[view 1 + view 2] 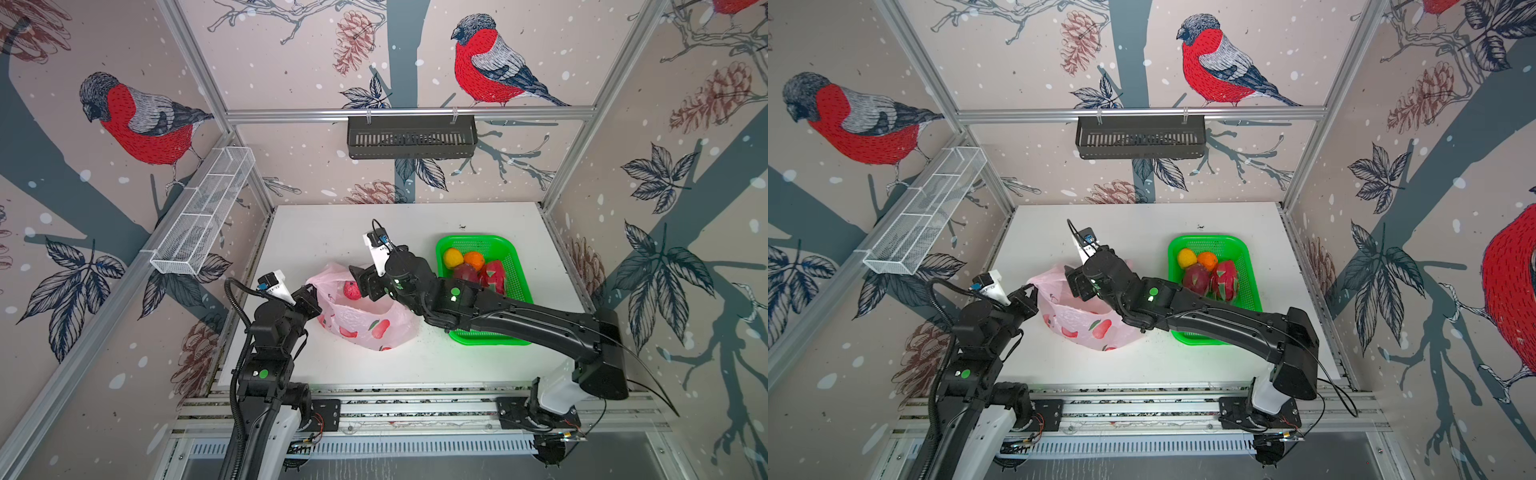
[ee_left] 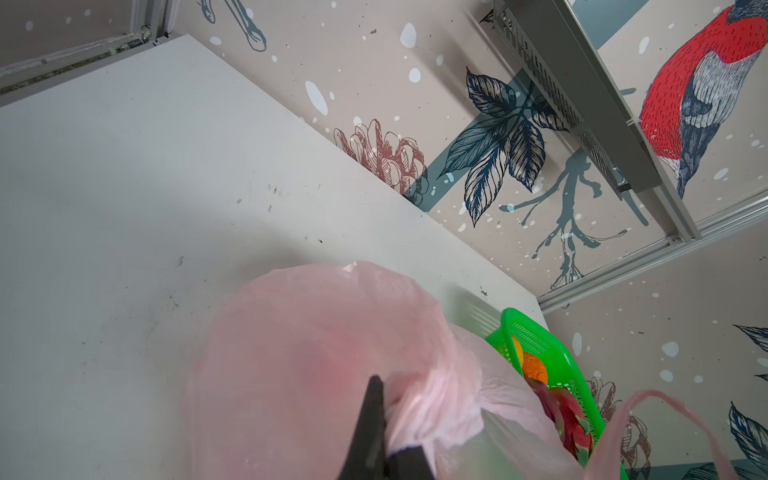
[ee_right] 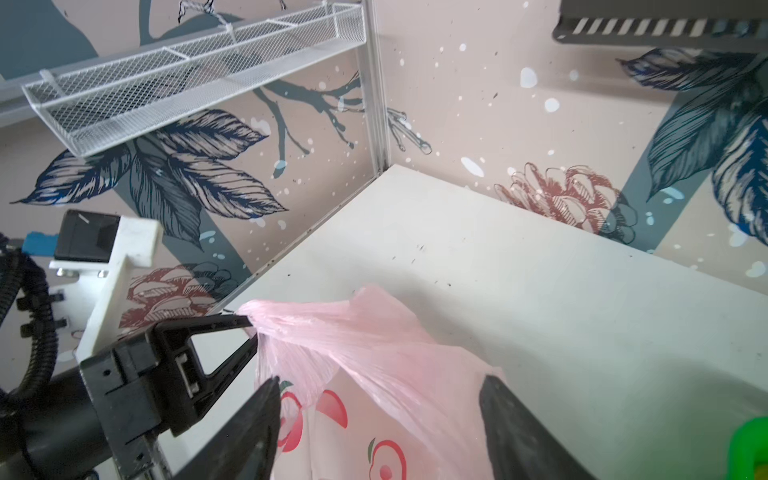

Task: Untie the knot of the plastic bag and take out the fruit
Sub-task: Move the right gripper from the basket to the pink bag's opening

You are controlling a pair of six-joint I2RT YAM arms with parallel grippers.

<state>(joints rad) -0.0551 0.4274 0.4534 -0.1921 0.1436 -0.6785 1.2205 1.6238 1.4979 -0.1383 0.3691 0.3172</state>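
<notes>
Between bird-papered walls (image 1: 291, 62) — a white table (image 1: 316, 232) bears the plastic bag (image 1: 361, 322).

Robot test booth, aluminium frame (image 1: 407, 113), bird-print walls (image 1: 291, 62)

Top cams overhead, far; wrist cams close, both see bag (image 2: 311, 353) (image 3: 374, 361).

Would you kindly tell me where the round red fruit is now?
In a top view the red fruit lies inside the pink bag, left of the green basket, beside the right pincer.
</notes>
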